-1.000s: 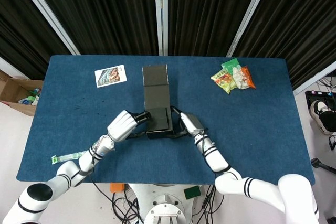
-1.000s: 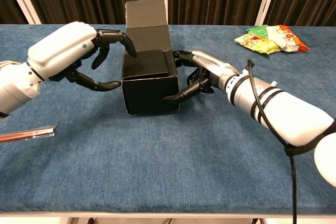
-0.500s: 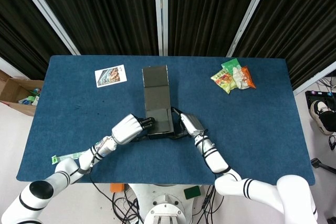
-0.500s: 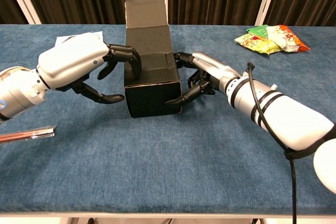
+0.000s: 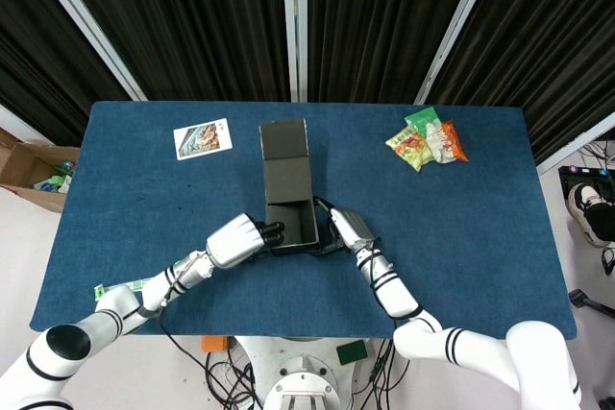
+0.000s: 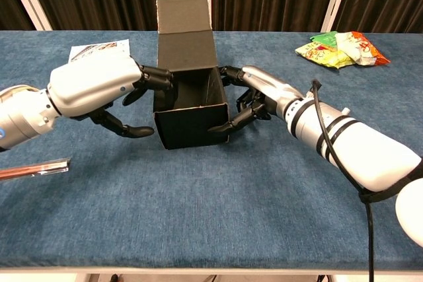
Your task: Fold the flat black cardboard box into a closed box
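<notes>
Since a second ago, the near flap that lay closed over the top of the black cardboard box (image 6: 190, 107) has dropped inward, so the near end now gapes open, and the left hand (image 6: 99, 87) has slid in from mid-left of the chest view until its fingers hook over the box's left wall into the cavity. That hand reaches over the wall without gripping it, thumb outside and low, fingers inside.

At centre frame in both views the box (image 5: 290, 201) stands on the blue table (image 6: 211, 216), its long lid flap raised at the far end. It looks light and thin-walled, stiff only along its creases, so it will likely skid on the cloth and buckle if squeezed mid-panel. Better holds, I judge, are the top edges near the corners, with one hand bracing while the other tucks.

On the right, the right hand (image 6: 254, 94) holds the box's right wall, fingertips pressed to the near right corner and the upper edge.

A printed card (image 5: 203, 137) lies upper left, a thin strip (image 6: 33, 168) at the lower left edge, snack packets (image 6: 340, 47) upper right; all sit well apart from the box and block nothing.
</notes>
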Controlling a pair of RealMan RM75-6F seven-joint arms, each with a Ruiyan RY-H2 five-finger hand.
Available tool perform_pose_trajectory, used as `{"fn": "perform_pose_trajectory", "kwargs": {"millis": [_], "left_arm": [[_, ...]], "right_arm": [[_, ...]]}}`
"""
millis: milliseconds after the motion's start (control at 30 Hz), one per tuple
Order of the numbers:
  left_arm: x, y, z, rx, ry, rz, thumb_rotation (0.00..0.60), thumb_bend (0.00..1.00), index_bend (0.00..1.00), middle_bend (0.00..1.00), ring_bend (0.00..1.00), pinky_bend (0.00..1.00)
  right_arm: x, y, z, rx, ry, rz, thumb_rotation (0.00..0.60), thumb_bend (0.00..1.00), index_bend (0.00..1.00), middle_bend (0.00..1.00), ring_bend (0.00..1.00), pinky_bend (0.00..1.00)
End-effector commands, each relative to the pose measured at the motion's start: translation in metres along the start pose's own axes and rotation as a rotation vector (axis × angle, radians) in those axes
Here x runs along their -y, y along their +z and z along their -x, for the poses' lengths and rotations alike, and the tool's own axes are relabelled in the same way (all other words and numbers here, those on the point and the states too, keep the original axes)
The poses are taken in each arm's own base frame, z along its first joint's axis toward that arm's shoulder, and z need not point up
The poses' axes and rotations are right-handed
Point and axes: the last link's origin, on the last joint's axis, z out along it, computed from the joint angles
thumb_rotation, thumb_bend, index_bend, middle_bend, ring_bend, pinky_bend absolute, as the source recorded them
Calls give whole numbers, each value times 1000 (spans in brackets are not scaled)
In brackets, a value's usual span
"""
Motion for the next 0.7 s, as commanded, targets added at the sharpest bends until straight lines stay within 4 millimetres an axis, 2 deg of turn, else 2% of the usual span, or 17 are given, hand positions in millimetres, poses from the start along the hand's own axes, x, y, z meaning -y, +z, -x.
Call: {"fn": "perform_pose_trajectory", "kwargs": {"millis": [33,400,500,633,700], "left_arm": [[1,1,-1,16,21,3,600,189,458,453,733,984],[2,3,5,101,121,34,600,189,461,431,737,984],[3,3,5,111,191,59,600,191,527,454,739,986],[4,3,4,93,229,69,600,190,672,569,748,989],[4,2,3,80,226,69,600,191,707,610,750,989]], "right_arm": [[0,0,0,1,-1,-2,600,247,251,416,780,1000],[2,-2,1,7,5,-8,600,248,250,414,780,1000],[2,-2,2,9,6,-9,600,248,250,414,780,1000],[4,-2,3,11,18,-12,600,247,250,414,780,1000],[5,-2,3,9,23,-16,600,247,250,414,780,1000]]}}
